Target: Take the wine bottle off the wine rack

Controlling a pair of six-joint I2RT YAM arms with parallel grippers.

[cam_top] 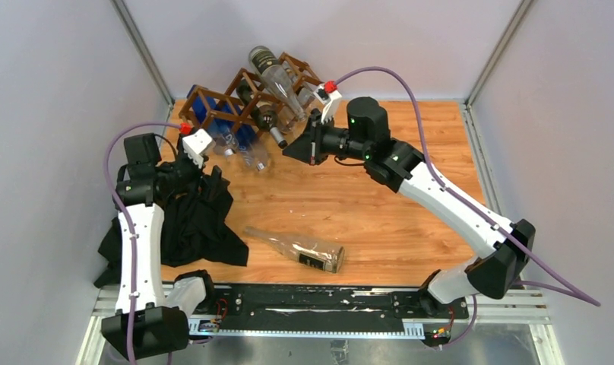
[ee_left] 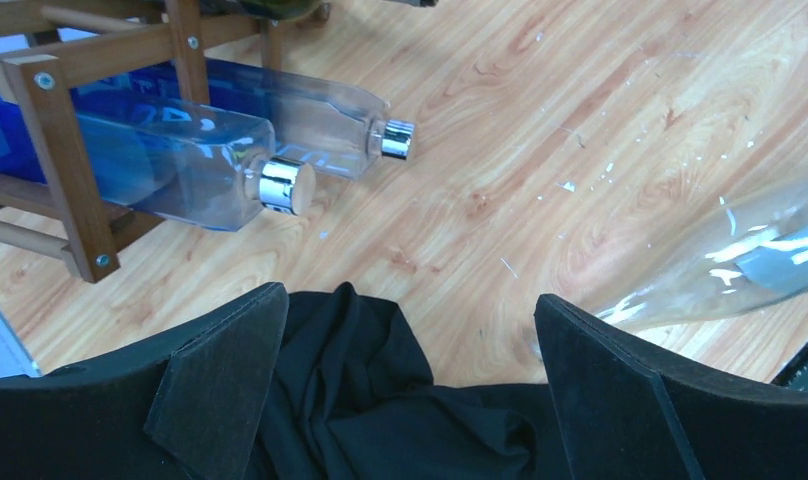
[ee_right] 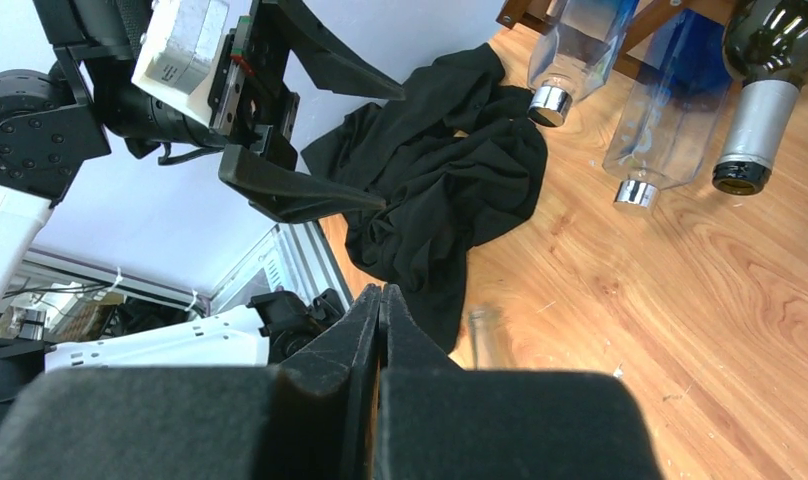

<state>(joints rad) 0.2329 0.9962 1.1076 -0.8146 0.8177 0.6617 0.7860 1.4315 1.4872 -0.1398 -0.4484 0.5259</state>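
Parked beside the racked bottle's neck
Right gripper clenched on nothing at 3 o'clock of wine bottle, cradled neck-out in wine rack at counter's 11 o'clock; left gripper released over black cloth, clear of the reach.

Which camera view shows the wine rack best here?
Top external: the whole rack shows, end to end, with bottles in its cells. The left wrist view catches only the slats at one end, and the right wrist view only slivers of wood at its top edge.
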